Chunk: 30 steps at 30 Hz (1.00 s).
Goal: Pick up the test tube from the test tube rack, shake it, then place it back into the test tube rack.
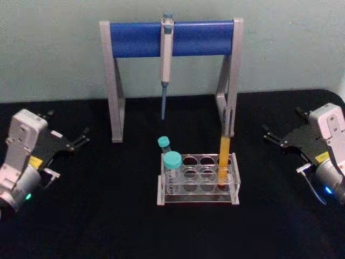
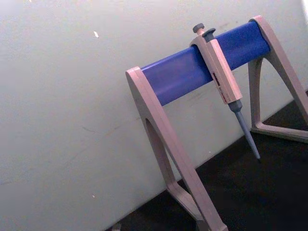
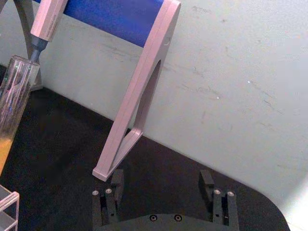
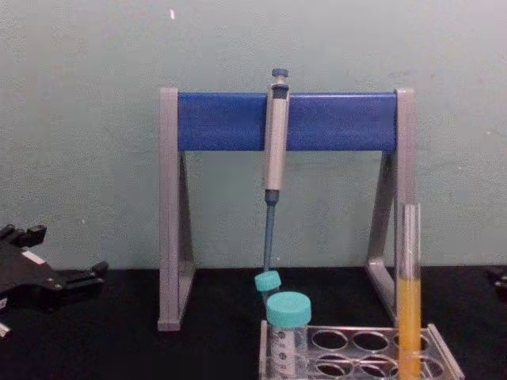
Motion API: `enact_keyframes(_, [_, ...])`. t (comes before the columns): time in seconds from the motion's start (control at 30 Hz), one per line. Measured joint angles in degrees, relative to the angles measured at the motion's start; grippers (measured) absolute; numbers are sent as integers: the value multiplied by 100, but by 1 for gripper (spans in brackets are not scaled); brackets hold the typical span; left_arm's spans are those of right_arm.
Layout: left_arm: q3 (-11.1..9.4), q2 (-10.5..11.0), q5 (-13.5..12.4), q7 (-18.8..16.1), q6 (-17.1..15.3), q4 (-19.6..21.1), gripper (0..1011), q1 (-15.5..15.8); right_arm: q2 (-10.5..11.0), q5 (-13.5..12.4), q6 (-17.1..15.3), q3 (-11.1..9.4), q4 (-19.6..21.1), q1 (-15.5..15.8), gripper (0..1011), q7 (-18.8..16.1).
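The test tube [image 1: 223, 159], tall and uncapped with orange-yellow liquid in its lower half, stands upright in the back right hole of the clear test tube rack [image 1: 198, 186]. In the chest view the test tube [image 4: 409, 301] rises from the rack [image 4: 364, 348] on the right. My right gripper [image 1: 283, 125] hovers open to the right of the rack, well apart from it. In the right wrist view its fingers [image 3: 208, 180] hold nothing, and the test tube [image 3: 14, 96] is off to one side. Far left of the rack, my left gripper [image 1: 67, 127] is open and empty.
A grey-and-blue pipette stand [image 1: 116, 81] straddles the table behind the rack, with a pipette [image 1: 166, 65] hanging from its bar. Two teal-capped tubes [image 1: 172, 162] sit in the rack's left holes. The stand's right leg [image 1: 229, 102] rises just behind the test tube.
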State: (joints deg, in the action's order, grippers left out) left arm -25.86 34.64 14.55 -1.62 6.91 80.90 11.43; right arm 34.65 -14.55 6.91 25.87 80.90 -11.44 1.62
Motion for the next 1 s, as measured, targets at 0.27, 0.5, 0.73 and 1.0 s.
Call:
enact_keyframes(0.27, [0, 0, 0, 0, 0, 0, 1001, 0, 0, 0, 0, 0, 0, 0, 1000, 0])
enact_keyframes(0.5, [0, 0, 0, 0, 0, 0, 1002, 0, 0, 0, -1, 0, 0, 0, 1000, 0])
enact_keyframes(0.73, [0, 0, 0, 0, 0, 0, 1001, 0, 0, 0, -1, 0, 0, 1, 1000, 0])
enact_keyframes(1.0, [0, 0, 0, 0, 0, 0, 1001, 0, 0, 0, -1, 0, 0, 1, 1000, 0])
